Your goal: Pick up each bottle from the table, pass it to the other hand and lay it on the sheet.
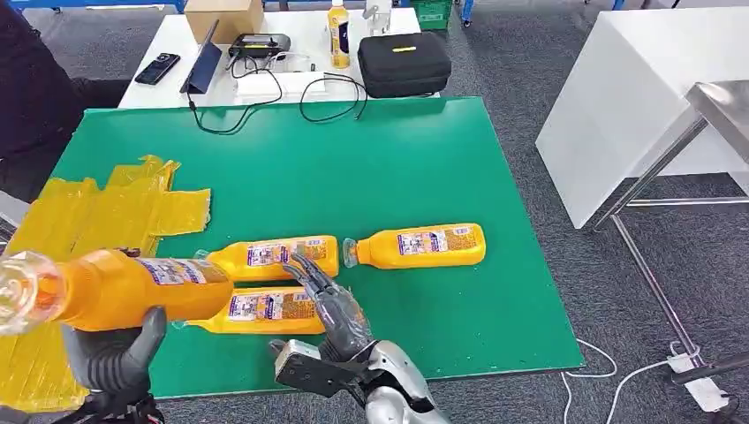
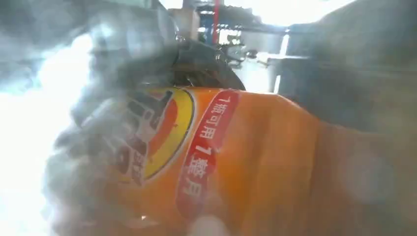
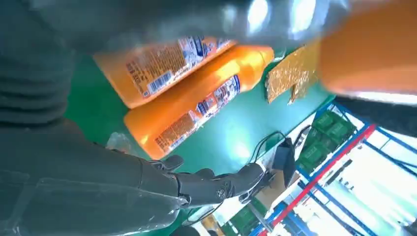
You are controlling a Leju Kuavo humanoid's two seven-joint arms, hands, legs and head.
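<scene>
Bare green table [image 1: 380, 168] beyond three lying orange bottles [image 1: 278, 258]; yellow sheet [image 1: 97, 216] at left; cables [image 1: 265, 102] along far edge.

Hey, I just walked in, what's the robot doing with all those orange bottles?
The left hand holds one orange bottle raised over the near left corner of the green table, above the yellow sheet. The right hand is open, holding nothing, its fingers stretched out over the table. Three more bottles lie on their sides on the green surface: two close together by the right hand, and one further right. None lies on the sheet yet.
</scene>
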